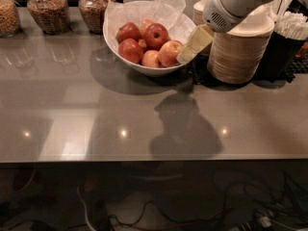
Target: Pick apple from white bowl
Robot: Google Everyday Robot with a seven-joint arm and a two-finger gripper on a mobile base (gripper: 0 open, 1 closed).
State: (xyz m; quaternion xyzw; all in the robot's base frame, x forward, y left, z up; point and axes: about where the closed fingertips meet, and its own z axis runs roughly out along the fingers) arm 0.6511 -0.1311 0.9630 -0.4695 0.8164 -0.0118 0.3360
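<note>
The white bowl (144, 69) stands at the back middle of the grey counter, lined with crinkled white paper and holding several apples. The orange-red apple (171, 52) lies at the bowl's right side, next to darker red apples (156, 35) and a small pale one (150, 58). My gripper (188, 53) hangs from the white arm (236, 1) coming in from the upper right. Its cream tip is at the bowl's right rim, right beside the orange-red apple. It holds nothing that I can see.
A stack of beige disposable bowls (238, 49) stands just right of the white bowl, under the arm. A black holder with white utensils (288, 37) is at the far right. Glass jars (45, 11) line the back left. The counter's front edge (144, 159) runs across.
</note>
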